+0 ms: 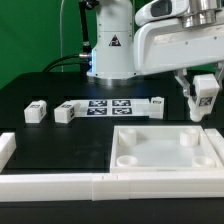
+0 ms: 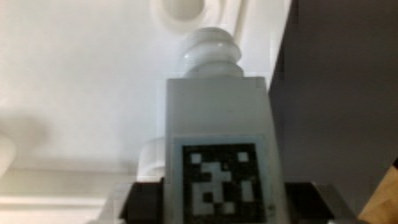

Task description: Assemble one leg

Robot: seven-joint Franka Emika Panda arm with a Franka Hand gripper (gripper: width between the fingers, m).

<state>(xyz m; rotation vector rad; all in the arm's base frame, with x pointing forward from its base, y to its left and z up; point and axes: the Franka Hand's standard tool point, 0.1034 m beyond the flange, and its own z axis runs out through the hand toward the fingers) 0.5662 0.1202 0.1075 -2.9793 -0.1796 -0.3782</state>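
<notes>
My gripper (image 1: 204, 100) is shut on a leg (image 1: 205, 93), a small white blocky peg with a black-and-white tag. It hangs above the far right corner of the large white tray-like part (image 1: 165, 152). In the wrist view the held leg (image 2: 217, 130) fills the middle, its ridged tip pointing at a round corner recess (image 2: 183, 10) of the tray-like part (image 2: 80, 90). My gripper (image 2: 217, 205) clamps the leg at its tagged end. Three other legs lie on the black table: two on the exterior view's left (image 1: 35, 111) (image 1: 66, 112) and one behind the tray-like part (image 1: 157, 105).
The marker board (image 1: 108, 108) lies flat on the table between the loose legs. A white rail (image 1: 95, 184) runs along the front edge, with a white block (image 1: 5, 148) at its left end. The arm's base (image 1: 108, 50) stands at the back.
</notes>
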